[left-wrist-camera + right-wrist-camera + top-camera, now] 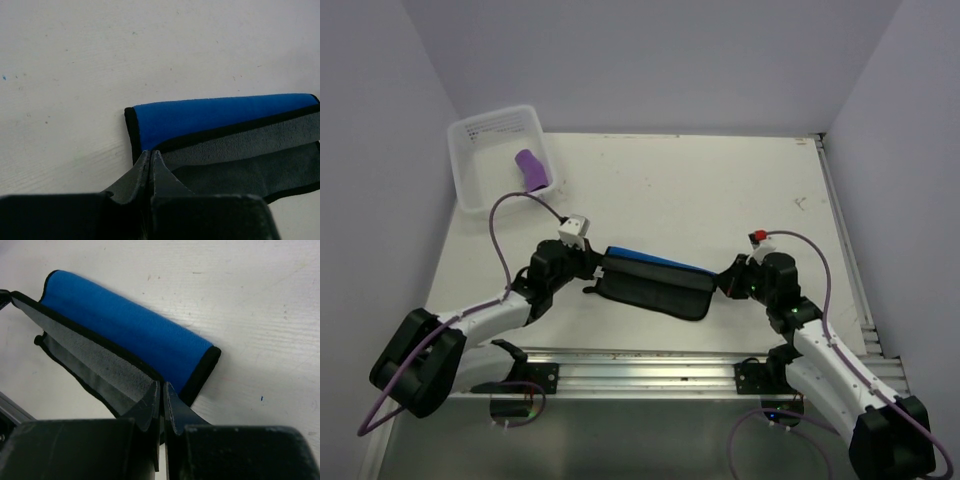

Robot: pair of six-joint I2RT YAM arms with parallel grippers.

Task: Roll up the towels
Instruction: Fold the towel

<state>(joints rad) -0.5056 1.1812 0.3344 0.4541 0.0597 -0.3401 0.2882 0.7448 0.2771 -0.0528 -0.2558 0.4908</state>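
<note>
Towels, two, small. Blue towel with grey underside: folded over near the middle of the table, toward 6 o'clock, stretched from 9 to 3 between the arms; blue fold at 12, grey flap at 6. Purple towel: already rolled, inside the clear tub at 10 o'clock. Soft, light, thin, limp, black-trimmed; likely to sag and unroll unless kept taut, so best taken at the end corners. Left gripper: pressed together, apparently pinching the blue towel at its 9 o'clock end. Right gripper: pressed together likewise at the 3 o'clock end. Label on the tub: print too small to read. No brand visible on any towel.
</note>
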